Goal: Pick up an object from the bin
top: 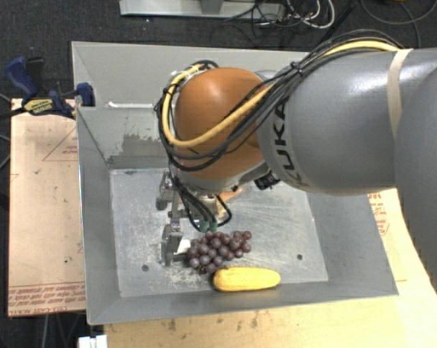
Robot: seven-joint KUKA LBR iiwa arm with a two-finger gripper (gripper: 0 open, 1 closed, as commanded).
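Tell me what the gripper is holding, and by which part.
Cannot be told. The gripper is down at the left end of the purple grape bunch, but no grip on it shows.

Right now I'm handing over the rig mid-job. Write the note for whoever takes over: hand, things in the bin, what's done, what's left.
Hand: down at the bin floor, right beside the left end of the purple grape bunch. It shows no thing held.
Things: the grape bunch lies near the bin's front middle. The yellow cob-shaped piece lies just in front of it, close against it.
Done: nothing lifted; both lie on the floor.
Left: grasp one thing, probably the grapes, and lift it out.
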